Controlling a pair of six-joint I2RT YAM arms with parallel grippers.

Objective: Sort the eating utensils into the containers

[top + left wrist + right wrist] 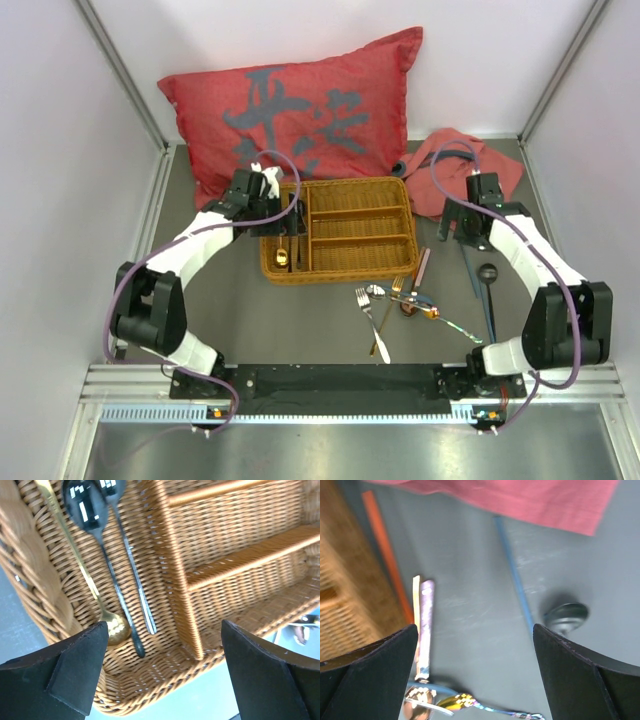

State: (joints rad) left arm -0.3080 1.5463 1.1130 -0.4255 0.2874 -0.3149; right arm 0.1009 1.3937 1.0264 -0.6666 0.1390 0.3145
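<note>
The tan wicker tray (340, 274) lies mid-table. Its long left compartment holds two black spoons (85, 507) and a gold spoon (114, 628); the three shorter compartments look empty. My left gripper (288, 215) hovers open and empty over that long compartment (162, 680). Loose utensils lie on the table right of and before the tray: a silver fork (370, 308), a gold fork (385, 325), a pink knife (425, 625), a copper spoon (417, 700), an iridescent spoon (460, 700), a blue chopstick (515, 580), an orange chopstick (387, 555) and a dark spoon (566, 616). My right gripper (460, 228) is open and empty above them (475, 680).
A red cushion (300, 110) leans at the back, touching the tray's far edge. A red cloth (455, 160) lies at the back right, also in the right wrist view (520, 500). White walls close in both sides.
</note>
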